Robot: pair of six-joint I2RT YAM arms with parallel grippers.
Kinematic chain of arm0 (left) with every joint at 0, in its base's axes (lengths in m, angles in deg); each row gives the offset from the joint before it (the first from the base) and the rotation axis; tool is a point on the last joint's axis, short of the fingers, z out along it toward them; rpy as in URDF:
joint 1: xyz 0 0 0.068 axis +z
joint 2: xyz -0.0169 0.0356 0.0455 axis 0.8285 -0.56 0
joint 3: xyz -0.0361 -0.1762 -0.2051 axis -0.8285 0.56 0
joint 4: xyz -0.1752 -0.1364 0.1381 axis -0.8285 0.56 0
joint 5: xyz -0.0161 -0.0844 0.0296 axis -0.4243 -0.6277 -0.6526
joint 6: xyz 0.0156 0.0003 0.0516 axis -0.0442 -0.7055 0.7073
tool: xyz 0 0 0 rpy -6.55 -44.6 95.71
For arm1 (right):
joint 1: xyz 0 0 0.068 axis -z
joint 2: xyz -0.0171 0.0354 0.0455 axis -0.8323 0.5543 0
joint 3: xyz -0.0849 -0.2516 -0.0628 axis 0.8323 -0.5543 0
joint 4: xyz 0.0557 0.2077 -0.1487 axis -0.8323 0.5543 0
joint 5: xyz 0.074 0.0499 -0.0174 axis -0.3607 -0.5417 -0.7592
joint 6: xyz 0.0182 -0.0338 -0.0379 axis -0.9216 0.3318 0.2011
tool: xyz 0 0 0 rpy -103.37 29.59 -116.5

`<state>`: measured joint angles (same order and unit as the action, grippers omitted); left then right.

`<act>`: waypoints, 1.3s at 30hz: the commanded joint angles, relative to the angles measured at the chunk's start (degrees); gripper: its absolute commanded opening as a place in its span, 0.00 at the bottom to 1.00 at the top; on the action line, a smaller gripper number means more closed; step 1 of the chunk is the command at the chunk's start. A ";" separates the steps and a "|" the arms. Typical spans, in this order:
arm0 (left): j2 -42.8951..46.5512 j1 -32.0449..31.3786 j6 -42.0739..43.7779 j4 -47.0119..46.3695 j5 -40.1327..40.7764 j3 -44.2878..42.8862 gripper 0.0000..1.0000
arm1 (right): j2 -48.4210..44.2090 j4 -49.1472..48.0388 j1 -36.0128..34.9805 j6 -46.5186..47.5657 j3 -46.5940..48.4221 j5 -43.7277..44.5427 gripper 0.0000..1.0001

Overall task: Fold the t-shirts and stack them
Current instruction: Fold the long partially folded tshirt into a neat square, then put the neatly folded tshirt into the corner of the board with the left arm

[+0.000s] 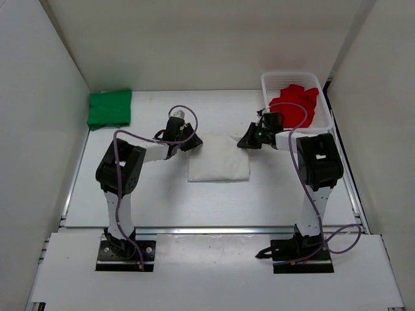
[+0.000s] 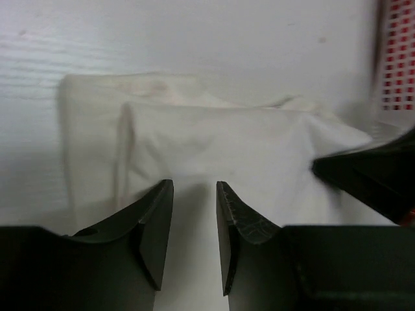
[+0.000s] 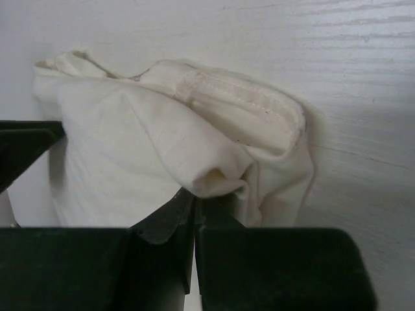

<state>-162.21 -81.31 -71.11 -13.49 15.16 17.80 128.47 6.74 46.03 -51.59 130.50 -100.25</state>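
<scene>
Two pincers are working at the white t-shirt [image 1: 218,165]. Left pincer [image 2: 194,188] is hovering over its far left corner, jaws parted, nothing between them. Right pincer [image 3: 194,202] is pressing its jaws together at the far right corner, a bunched fold touching the tips; can't tell if cloth is pinched. White t-shirt is lying folded mid-table [image 1: 162,201]. Green t-shirt [image 1: 110,108] is lying folded in the table's far left corner. Red t-shirt [image 1: 295,107] is sitting crumpled in the basket [image 1: 288,76] at the far right corner.

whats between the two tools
The white shirt lies between the left tool and the right tool, at its far edge; the top view shows it.
</scene>
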 commanded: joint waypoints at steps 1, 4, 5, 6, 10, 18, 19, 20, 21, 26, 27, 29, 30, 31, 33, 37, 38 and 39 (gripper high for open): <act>-1.63 4.26 -0.27 3.19 -2.15 0.10 0.44 | 0.42 2.46 -0.16 1.96 2.15 3.38 0.00; 0.64 5.50 -1.50 -0.58 -3.20 3.70 0.45 | 1.03 2.37 -0.24 1.87 3.81 2.15 0.00; 1.96 5.76 -1.25 -0.77 -3.47 4.24 0.46 | 1.12 2.37 -0.33 1.35 4.77 1.71 0.00; 3.62 5.77 -1.33 -0.86 -3.56 4.85 0.45 | 1.30 2.54 -0.76 1.60 5.74 0.66 0.01; 11.71 6.47 -0.28 -1.39 0.03 8.80 0.54 | -1.33 5.62 -3.05 1.69 9.70 0.47 0.22; 17.88 4.54 6.05 8.17 1.98 13.73 0.74 | -17.66 1.16 -7.18 0.39 0.86 2.85 0.54; 18.05 4.10 6.31 8.54 2.76 14.95 0.76 | -19.25 -2.25 -7.53 -1.54 -2.74 1.02 0.54; 18.14 3.49 6.75 8.72 3.81 15.31 0.78 | -21.88 -5.85 -7.80 -2.95 -6.17 -0.56 0.54; 17.88 2.87 6.75 8.11 4.00 16.53 0.80 | -24.08 -8.07 -8.76 -3.84 -7.77 -0.93 0.55; 13.14 2.86 6.40 7.75 0.75 16.11 0.80 | -30.33 -10.99 -12.37 -4.82 -14.28 -2.07 0.57; 11.39 2.43 5.97 6.79 0.23 15.58 0.80 | -31.47 -10.73 -13.33 -4.46 -14.20 -1.55 0.57; 8.05 2.51 4.83 3.99 -3.19 15.49 0.76 | -33.23 -11.51 -13.51 -4.81 -16.74 -1.72 0.57; 7.17 1.90 4.04 2.93 -5.47 15.06 0.69 | -33.85 -11.86 -13.60 -5.16 -17.88 -1.72 0.57; 5.16 1.38 3.51 1.18 -6.01 14.09 0.64 | -34.73 -11.95 -13.34 -4.99 -18.59 -2.07 0.58; 2.16 0.24 2.81 -0.07 -8.56 12.16 0.55 | -35.52 -11.87 -12.99 -4.99 -19.47 -1.98 0.57; -1.54 -1.44 0.52 -2.79 -9.10 7.68 0.18 | -38.16 -12.66 -11.41 -5.25 -22.55 -3.47 0.56; -1.46 -1.35 0.17 -2.97 -8.40 6.28 0.14 | -39.38 -12.22 -11.14 -4.99 -23.42 -3.48 0.56; -1.54 -1.18 -0.27 -2.71 -7.96 5.31 0.06 | -40.00 -11.96 -11.14 -4.81 -24.56 -3.04 0.56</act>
<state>-163.04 -81.70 -69.95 -17.76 8.08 25.14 91.82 -2.20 34.21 -56.57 107.76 -102.68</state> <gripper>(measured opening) 0.175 0.565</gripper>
